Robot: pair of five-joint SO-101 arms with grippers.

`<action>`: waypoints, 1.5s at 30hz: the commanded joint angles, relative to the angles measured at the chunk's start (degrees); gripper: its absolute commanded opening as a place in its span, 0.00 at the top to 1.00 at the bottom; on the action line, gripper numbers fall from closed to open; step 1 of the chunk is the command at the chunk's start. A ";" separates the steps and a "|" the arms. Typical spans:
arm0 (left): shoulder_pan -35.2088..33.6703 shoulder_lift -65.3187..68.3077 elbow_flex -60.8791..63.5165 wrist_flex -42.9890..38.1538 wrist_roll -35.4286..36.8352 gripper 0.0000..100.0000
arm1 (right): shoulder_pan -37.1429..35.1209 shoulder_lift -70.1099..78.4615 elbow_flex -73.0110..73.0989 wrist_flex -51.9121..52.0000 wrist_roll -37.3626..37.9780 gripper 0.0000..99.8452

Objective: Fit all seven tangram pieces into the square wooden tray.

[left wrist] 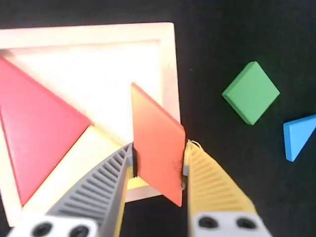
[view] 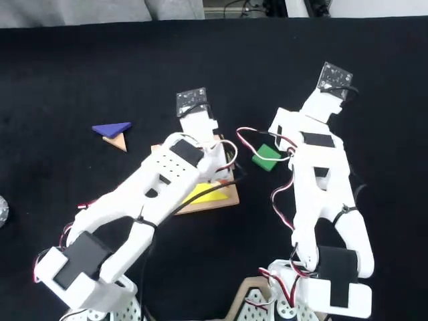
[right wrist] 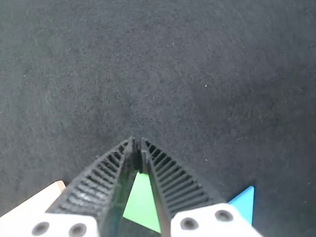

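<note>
Two fingers of our left gripper (left wrist: pixel 158 154) are clamping the orange parallelogram (left wrist: pixel 156 129) by its long sides. We are holding it roughly level by its edges, which leaves its flat faces free. It is hanging over the side rim of the square wooden tray (left wrist: pixel 168 64), near a corner, so we judge that we are lining it up with the open space inside that rim.

Inside the tray a red triangle (left wrist: pixel 35 123) is lying against one side, and a yellow triangle (left wrist: pixel 94 150) is lying edge to edge with it. They are filling one part of the tray and leaving the rest open, and that looks like why we are carrying the parallelogram there.

Just outside the rim, on the black cloth, a green square (left wrist: pixel 251 92) and a light blue triangle (left wrist: pixel 296 136) are waiting near each other.

Our right gripper (right wrist: pixel 137 146) is hovering beside the green square with its fingers pressed together and nothing between them, so we are gripping nothing on that side.

Well apart, on the far side of the tray, a dark blue triangle (view: pixel 112 128) and a tan triangle (view: pixel 116 142) are lying touching. Five pieces are yet to be seated.
</note>
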 commanded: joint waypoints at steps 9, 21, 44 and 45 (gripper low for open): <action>0.57 8.26 -5.14 -0.79 0.53 0.91 | 0.44 -2.77 0.04 -1.41 1.41 0.99; 0.84 9.05 -7.52 -0.88 0.70 0.91 | 0.44 -2.77 -0.04 -1.41 1.41 0.99; -1.27 7.74 -6.46 1.93 5.54 0.76 | 0.35 -2.77 -0.04 -1.41 1.49 0.99; -2.24 6.77 -7.25 4.31 5.45 0.76 | 0.35 -2.77 -0.04 -1.41 1.49 0.99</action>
